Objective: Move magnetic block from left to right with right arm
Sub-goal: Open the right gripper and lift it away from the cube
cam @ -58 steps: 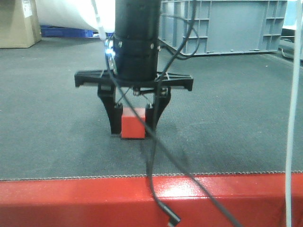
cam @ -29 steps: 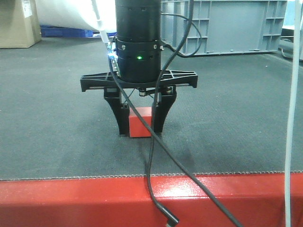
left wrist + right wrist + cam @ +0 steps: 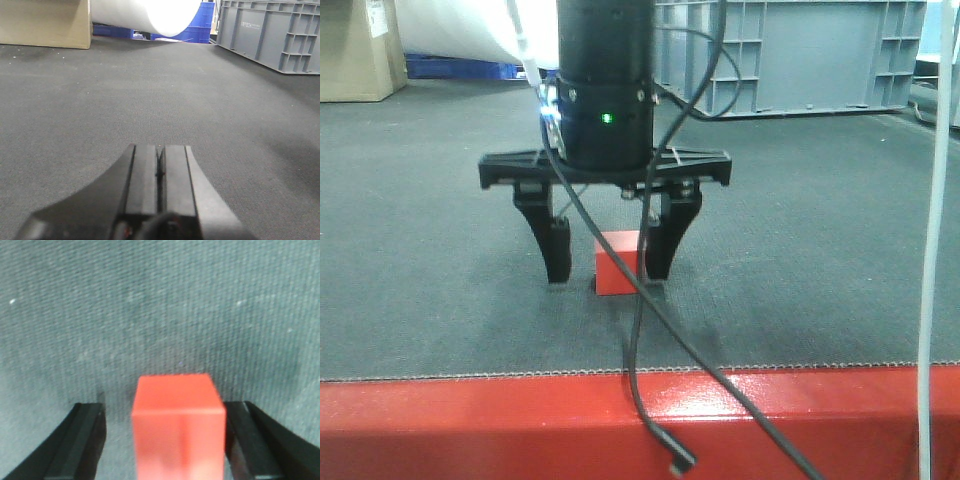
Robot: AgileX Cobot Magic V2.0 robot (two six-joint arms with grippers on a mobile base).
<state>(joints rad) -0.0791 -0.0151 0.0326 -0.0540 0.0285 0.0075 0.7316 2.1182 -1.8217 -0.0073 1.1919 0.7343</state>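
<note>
The magnetic block (image 3: 617, 263), a small red cube, rests on the dark mat between the fingers of my right gripper (image 3: 608, 268), which hangs straight down over it and is open. In the right wrist view the magnetic block (image 3: 177, 422) sits close against the right-hand finger (image 3: 250, 440), with a clear strip of mat between it and the left-hand finger (image 3: 82, 440). My left gripper (image 3: 160, 150) is held sideways well above bare mat, its jaws pressed together with nothing between them.
A grey crate (image 3: 790, 55) stands at the back right, also seen as the crate (image 3: 270, 30). A cardboard box (image 3: 360, 45) sits back left beside a white roll (image 3: 145, 15). A red front ledge (image 3: 520, 420) borders the mat. Black cables (image 3: 638, 340) hang before the block.
The right gripper carried the block slightly to the right, then its fingers spread apart and let go; the block now stands free on the mat.
</note>
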